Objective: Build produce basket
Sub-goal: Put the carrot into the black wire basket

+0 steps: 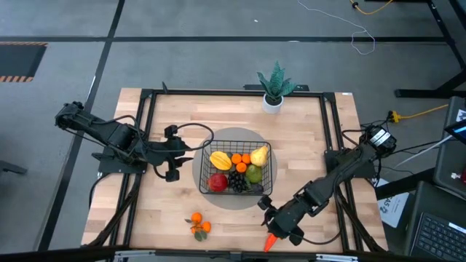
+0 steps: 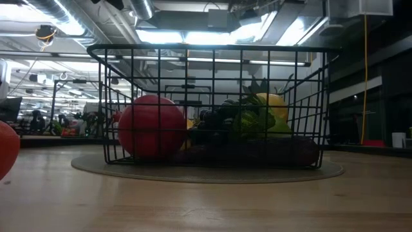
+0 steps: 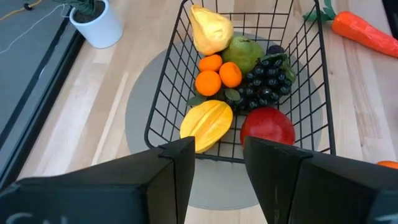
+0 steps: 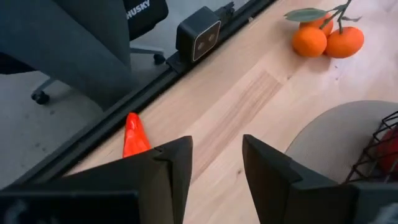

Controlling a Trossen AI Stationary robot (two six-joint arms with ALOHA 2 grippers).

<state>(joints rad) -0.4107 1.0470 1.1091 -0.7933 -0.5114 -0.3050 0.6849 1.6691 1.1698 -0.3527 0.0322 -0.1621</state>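
One basket point(image 1: 237, 169) holds nine items; beside the basket lie two oranges point(image 1: 197, 224), one carrot point(image 1: 269, 242), one plant point(image 1: 274, 87).

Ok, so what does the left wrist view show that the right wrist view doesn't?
Only the left wrist view shows the basket's contents: yellow pear, green pear, grapes, starfruit, and the white plant pot. Only the right wrist view shows all the loose oranges on the table and a camera block at the table edge. Both show the basket, the red apple, the carrot and the grey mat.
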